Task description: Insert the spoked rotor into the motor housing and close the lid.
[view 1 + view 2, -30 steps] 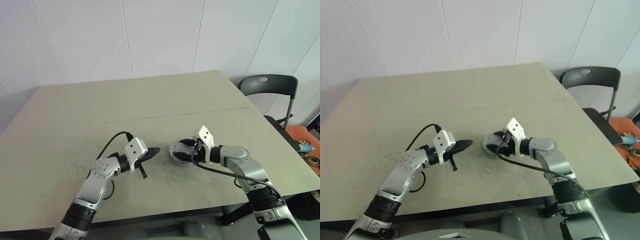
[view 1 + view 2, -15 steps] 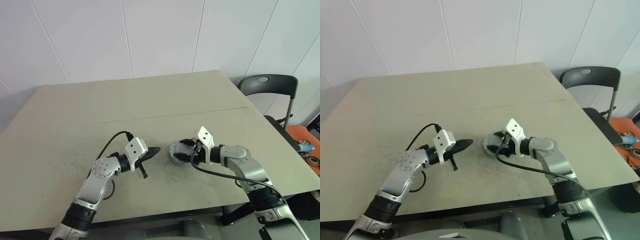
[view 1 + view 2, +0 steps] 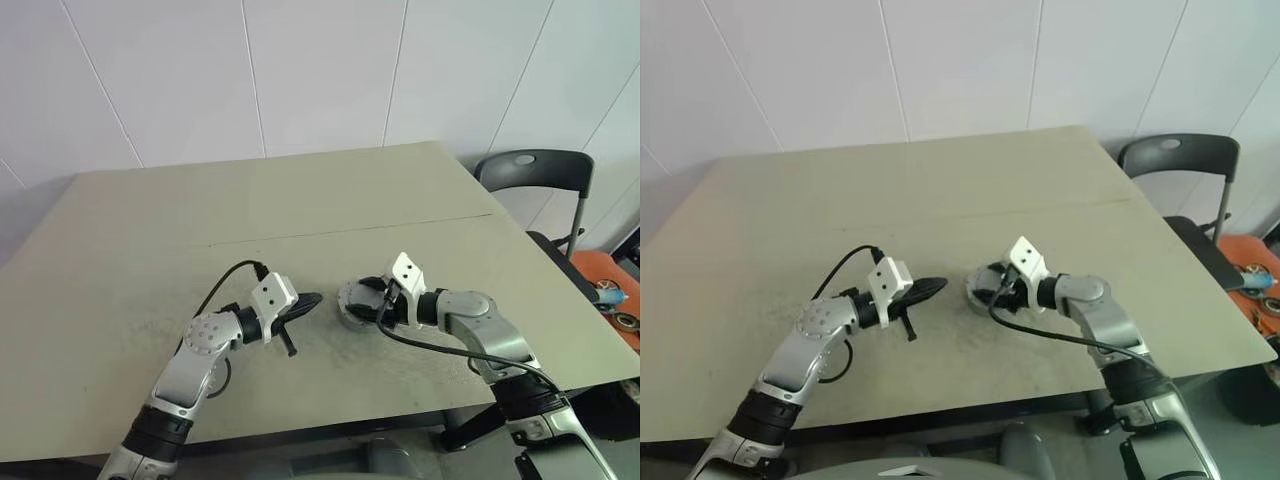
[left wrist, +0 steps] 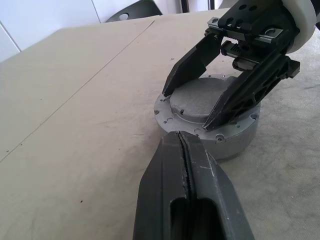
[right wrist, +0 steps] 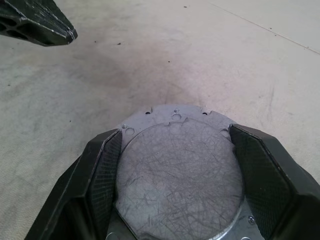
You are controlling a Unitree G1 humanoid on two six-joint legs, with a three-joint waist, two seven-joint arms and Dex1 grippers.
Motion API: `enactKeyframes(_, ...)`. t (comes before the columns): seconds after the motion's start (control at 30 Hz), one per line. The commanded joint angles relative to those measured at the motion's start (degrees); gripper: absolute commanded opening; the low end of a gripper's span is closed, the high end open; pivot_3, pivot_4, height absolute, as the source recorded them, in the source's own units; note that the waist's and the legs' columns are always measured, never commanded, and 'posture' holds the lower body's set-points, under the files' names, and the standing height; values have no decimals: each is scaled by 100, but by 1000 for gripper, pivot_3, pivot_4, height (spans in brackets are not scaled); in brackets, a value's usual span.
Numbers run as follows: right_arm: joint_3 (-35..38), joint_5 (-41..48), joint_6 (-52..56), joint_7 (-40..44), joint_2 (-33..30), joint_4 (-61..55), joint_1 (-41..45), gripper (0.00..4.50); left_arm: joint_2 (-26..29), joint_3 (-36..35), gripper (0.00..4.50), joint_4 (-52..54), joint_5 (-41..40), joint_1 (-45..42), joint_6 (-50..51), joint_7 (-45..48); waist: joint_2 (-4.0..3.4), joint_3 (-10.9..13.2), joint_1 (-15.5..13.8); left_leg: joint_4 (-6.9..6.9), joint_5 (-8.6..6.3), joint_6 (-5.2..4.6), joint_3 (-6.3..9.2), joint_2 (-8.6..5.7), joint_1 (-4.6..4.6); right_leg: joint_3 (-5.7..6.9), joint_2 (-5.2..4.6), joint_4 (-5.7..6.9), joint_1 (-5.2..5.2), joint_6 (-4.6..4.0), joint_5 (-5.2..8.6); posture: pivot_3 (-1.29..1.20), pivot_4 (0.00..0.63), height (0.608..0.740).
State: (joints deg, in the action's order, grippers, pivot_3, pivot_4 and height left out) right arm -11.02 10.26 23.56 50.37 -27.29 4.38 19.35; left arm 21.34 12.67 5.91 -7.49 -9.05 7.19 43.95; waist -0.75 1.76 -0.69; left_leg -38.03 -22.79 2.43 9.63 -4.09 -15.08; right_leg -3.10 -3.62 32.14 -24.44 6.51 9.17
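While gripped, motor housing point(image 5: 180, 170) between right end effector point(image 5: 180, 175) fingers

One motor housing point(image 4: 210, 122); one table point(image 3: 300, 200); one chair point(image 3: 535, 170); two end effectors.

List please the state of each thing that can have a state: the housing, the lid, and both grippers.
motor housing: upright on the table, closed by the lid, windings hidden.
lid: seated flat on the housing, between the right gripper's fingers.
right gripper: fingers spread wide on either side of the lid.
left gripper: shut, empty, beside the housing, not touching it.
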Motion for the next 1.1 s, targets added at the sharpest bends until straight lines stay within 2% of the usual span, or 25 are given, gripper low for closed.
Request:
enactKeyframes(0.03,-169,-183,155,93,-195,38,-40,3067,52,-97,0,136,-89,-83,-95,45,1,-1,-5,0,0,0,0,0,0,0,0,0,1,0,0,0,0,740)
enactKeyframes(0.4,-156,-253,78,-171,-151,239,46,3067,-83,53,0,158,-6,-42,-134,-58,2,-2,-7,0,1,2,0,0,14,0,-1,0,16,0,0,0,0,740)
enactKeyframes(0.6,-171,-236,79,-172,-138,243,53,3067,-472,480,0,13,72,-224,-98,-23,2,-2,-8,0,1,2,0,-1,31,-1,-1,-2,35,1,1,0,0,740)
enactKeyframes(0.8,-190,-219,82,-197,-90,215,40,3067,-774,916,0,-621,677,-793,-334,-271,4,0,0,2,0,0,1,0,73,1,1,-6,80,1,7,0,0,740)
enactKeyframes(0.93,-201,-194,108,-239,-68,147,-2,3067,-728,867,0,-1092,1005,-1100,-584,-516,4,0,2,2,0,0,2,0,78,1,1,-7,85,0,10,0,0,740)
enactKeyframes(1.1,-182,-175,133,-269,-80,79,-58,3067,-679,598,0,-1943,933,-1584,-865,-510,4,1,-2,2,0,1,6,0,77,2,1,-7,84,7,5,0,0,740)
